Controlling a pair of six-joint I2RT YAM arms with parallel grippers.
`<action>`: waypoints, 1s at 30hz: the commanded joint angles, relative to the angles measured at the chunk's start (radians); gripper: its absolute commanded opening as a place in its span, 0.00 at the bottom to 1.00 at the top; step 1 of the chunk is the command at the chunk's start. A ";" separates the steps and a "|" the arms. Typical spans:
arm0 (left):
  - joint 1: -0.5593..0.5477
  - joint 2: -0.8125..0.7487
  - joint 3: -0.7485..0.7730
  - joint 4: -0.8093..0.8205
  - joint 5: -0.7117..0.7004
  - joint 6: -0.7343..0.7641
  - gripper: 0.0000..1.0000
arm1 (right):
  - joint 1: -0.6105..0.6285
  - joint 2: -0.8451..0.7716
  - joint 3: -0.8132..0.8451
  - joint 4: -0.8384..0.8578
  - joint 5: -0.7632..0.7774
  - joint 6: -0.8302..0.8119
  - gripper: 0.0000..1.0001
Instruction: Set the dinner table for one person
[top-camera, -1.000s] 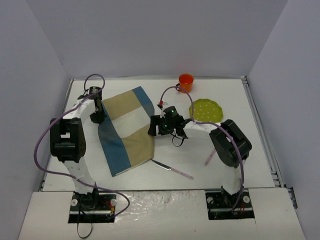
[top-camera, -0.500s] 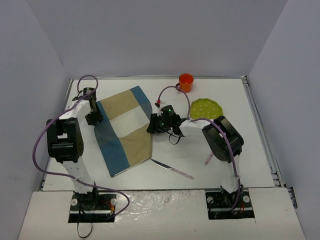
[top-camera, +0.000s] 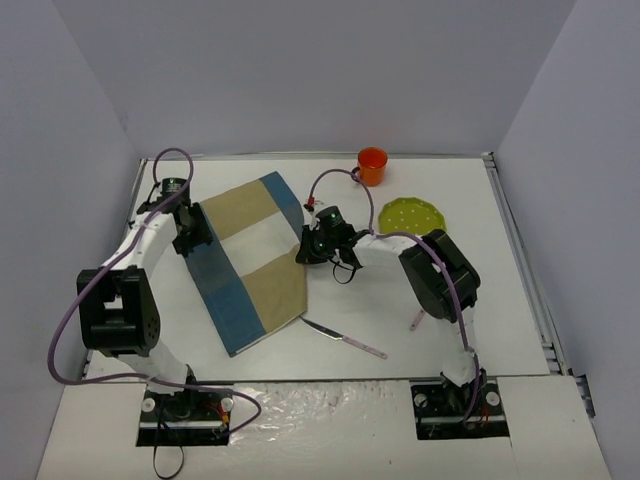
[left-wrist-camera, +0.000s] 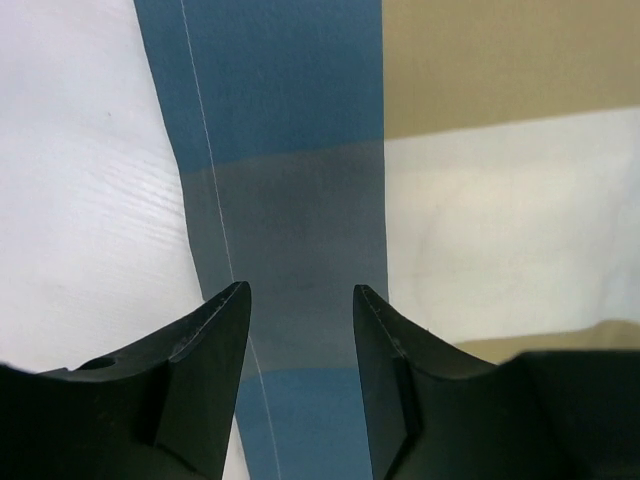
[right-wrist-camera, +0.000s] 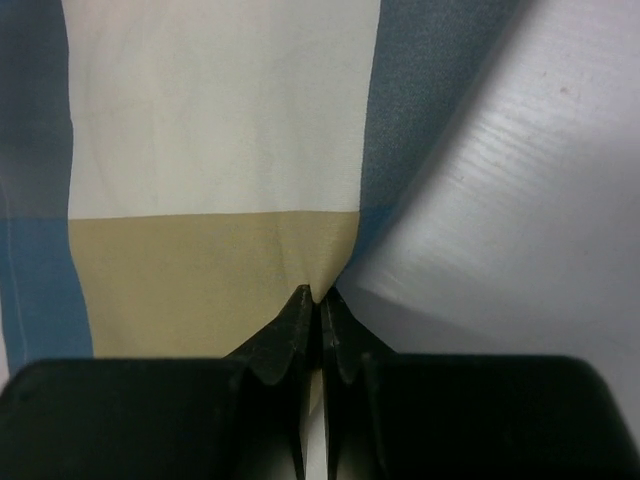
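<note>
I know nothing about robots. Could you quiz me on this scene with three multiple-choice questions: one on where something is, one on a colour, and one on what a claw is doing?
1. Where on the table is the cup?
A. near edge
B. far edge
C. middle

2. What colour is the plate?
A. green
B. red
C. black

3. What is the right claw doing to the mat?
A. hovering open above it
B. pinching its edge, shut
C. nothing, it is far off

Answers:
1. B, because the cup sits at the top of the overhead view.
2. A, because the plate is yellow-green.
3. B, because the claw's own wrist view shows it closed on the cloth's edge.
</note>
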 joint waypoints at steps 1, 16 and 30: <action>-0.008 -0.124 -0.037 -0.024 0.031 0.009 0.41 | 0.002 -0.059 0.169 -0.194 0.140 -0.176 0.00; -0.008 -0.228 -0.128 -0.059 -0.081 0.003 0.36 | 0.329 0.084 0.534 -0.703 1.083 -0.506 0.00; -0.008 -0.277 -0.262 0.040 0.099 -0.062 0.33 | 0.395 0.117 0.693 -0.670 0.717 -0.413 0.00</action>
